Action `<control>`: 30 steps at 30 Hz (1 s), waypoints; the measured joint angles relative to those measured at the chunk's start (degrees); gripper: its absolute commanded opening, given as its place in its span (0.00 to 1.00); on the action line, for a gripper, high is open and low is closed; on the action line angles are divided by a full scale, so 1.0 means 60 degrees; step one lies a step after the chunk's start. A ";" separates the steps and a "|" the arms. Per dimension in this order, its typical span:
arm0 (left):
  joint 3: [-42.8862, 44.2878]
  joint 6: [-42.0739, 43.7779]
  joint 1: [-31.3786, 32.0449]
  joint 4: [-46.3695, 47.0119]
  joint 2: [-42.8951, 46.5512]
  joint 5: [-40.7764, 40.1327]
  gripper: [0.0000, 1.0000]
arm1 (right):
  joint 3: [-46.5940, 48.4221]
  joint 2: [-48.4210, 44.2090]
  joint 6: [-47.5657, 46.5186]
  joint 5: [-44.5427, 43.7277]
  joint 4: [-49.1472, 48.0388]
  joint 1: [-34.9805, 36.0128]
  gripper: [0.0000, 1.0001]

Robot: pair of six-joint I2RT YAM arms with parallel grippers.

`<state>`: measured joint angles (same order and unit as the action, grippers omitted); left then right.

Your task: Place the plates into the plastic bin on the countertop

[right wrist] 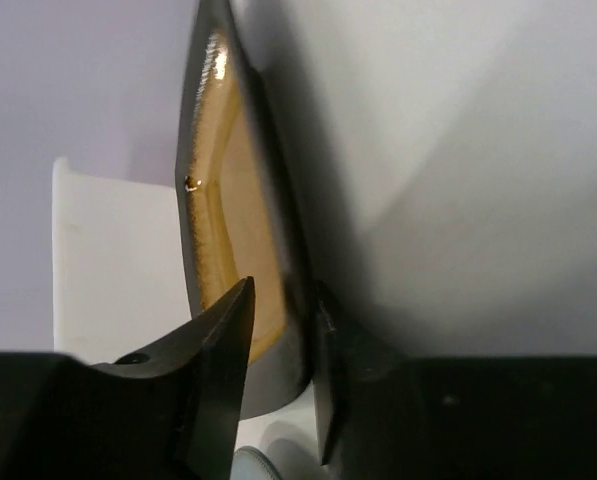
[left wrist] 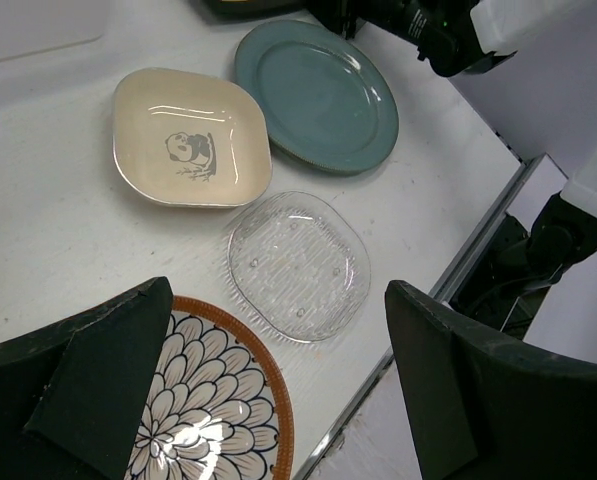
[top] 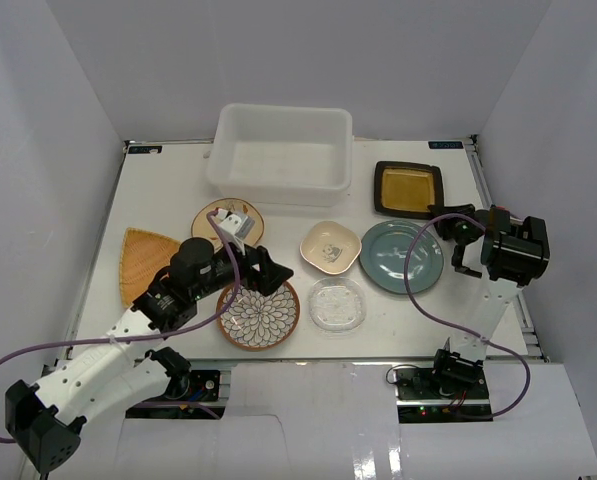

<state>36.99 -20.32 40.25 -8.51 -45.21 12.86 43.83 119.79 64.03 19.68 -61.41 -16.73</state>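
The plastic bin stands at the back of the countertop. The black-rimmed yellow square plate lies right of it. My right gripper is shut on its near right rim, one finger on each face. The blue-green round plate, cream squarish bowl, clear glass plate and petal-patterned plate lie in front. My left gripper hangs open and empty over the petal plate's rim. The cream floral plate is partly hidden by my left arm. The tan fan-shaped plate lies at the left.
White walls close in the table on three sides. A metal rail runs along the right edge beside my right arm. The left wrist view shows the bowl, the blue-green plate, the glass plate and the table's near edge.
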 measured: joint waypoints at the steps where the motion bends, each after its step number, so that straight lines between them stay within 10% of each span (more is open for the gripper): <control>1: 0.0000 -0.0062 0.0000 0.0055 -0.0033 -0.0018 0.98 | -0.0004 0.0138 0.0146 0.0004 -0.0084 0.0007 0.29; 6: 0.0026 -0.0331 0.0000 0.0178 -0.0605 -0.0040 0.98 | -0.0087 0.0433 0.0994 -0.0069 -0.0667 0.0007 0.08; 30: 0.3719 -0.2816 -0.0044 0.1111 -0.5227 0.0229 0.74 | -0.1698 -0.2204 0.4783 0.0659 -0.1038 0.0900 0.08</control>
<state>59.31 -37.21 39.99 -1.85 -76.58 14.24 33.65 106.56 92.73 23.64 -67.64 -11.33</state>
